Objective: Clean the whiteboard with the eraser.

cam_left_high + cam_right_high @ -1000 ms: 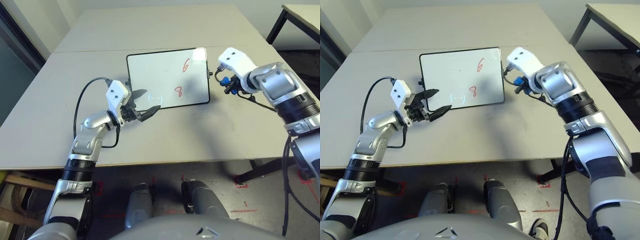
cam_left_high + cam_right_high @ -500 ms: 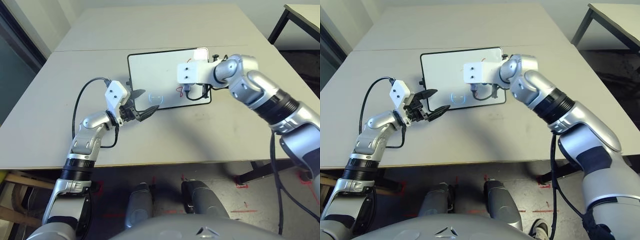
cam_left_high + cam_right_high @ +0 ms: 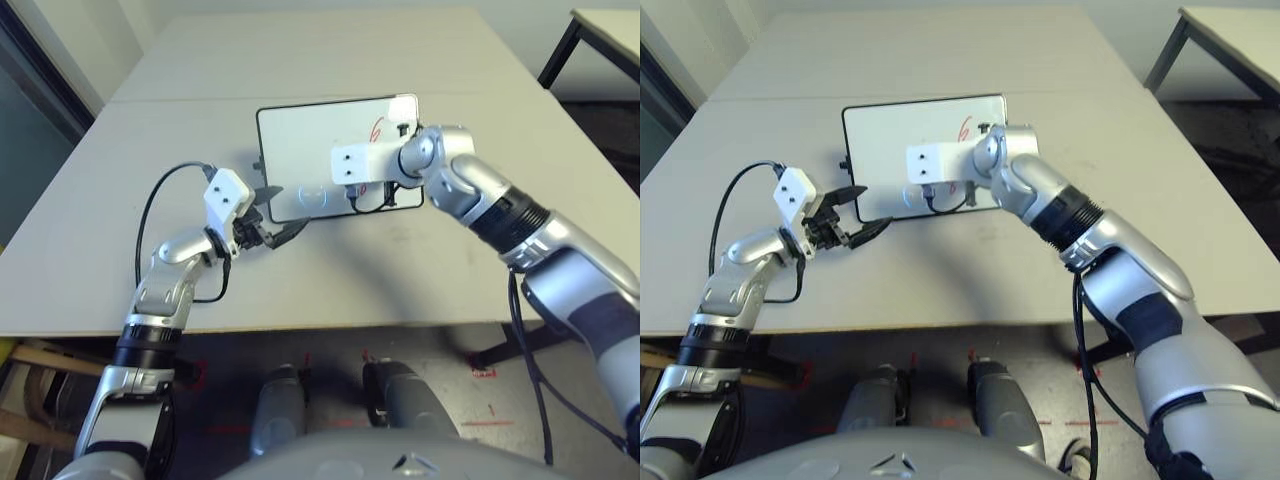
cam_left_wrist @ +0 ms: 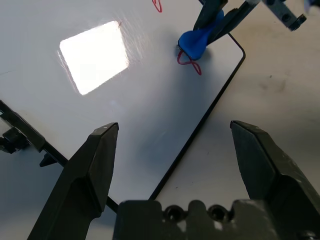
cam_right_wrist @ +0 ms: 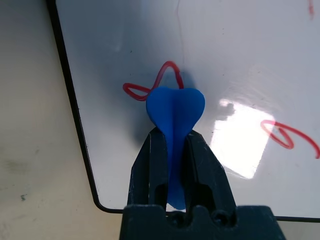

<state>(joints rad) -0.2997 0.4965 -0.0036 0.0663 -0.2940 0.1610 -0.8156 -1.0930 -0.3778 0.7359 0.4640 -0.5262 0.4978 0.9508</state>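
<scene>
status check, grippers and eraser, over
Right gripper shut on the eraser, its tip at the red 8 on the whiteboard. Left gripper open at the board's near corner. Nothing in the way.

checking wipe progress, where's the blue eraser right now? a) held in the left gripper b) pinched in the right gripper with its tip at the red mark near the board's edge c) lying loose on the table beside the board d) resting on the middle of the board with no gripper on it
b: the right gripper is shut on the eraser, whose tip sits at the red mark on the whiteboard; the left gripper is open and holds nothing.
</scene>
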